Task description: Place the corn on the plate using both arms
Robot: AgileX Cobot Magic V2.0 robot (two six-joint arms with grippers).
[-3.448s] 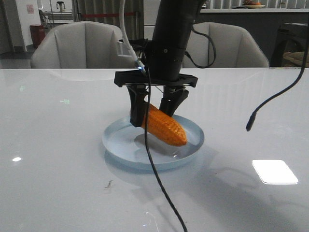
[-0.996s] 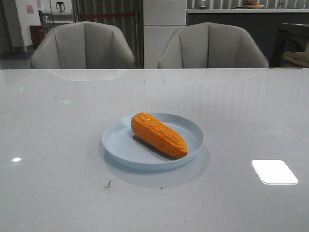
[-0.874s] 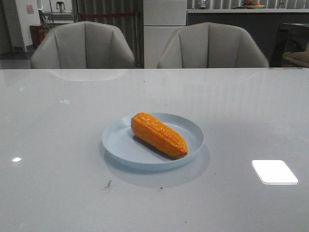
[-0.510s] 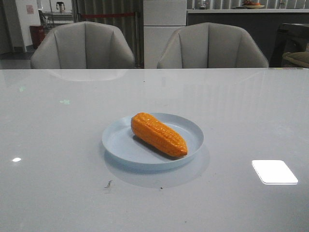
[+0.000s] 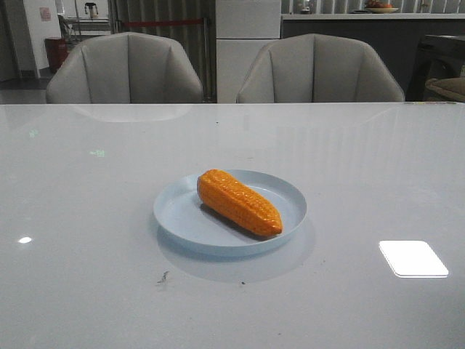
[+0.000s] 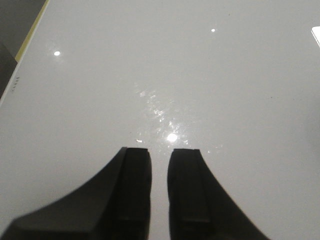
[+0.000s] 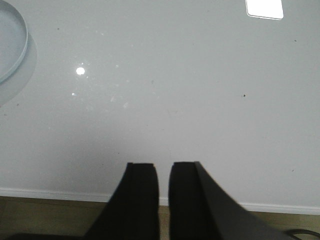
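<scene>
The orange-yellow corn (image 5: 238, 201) lies on its side in the pale blue plate (image 5: 182, 218) at the middle of the white table, its tapered end toward the front right. Neither arm shows in the front view. In the left wrist view my left gripper (image 6: 159, 151) is partly open and empty, with a narrow slit between its black fingers, over bare table. In the right wrist view my right gripper (image 7: 164, 164) is partly open and empty above the table's near edge. A part of the plate's rim (image 7: 19, 55) shows there, far from the fingers.
Two grey chairs (image 5: 123, 69) (image 5: 320, 69) stand behind the table's far edge. A bright light patch (image 5: 413, 258) reflects on the tabletop at the right. The table's near edge (image 7: 60, 195) and the brown floor below show in the right wrist view.
About three seconds ago a gripper stood over the plate around the corn. It has let go and left the front view. Over the last second nothing has moved.
</scene>
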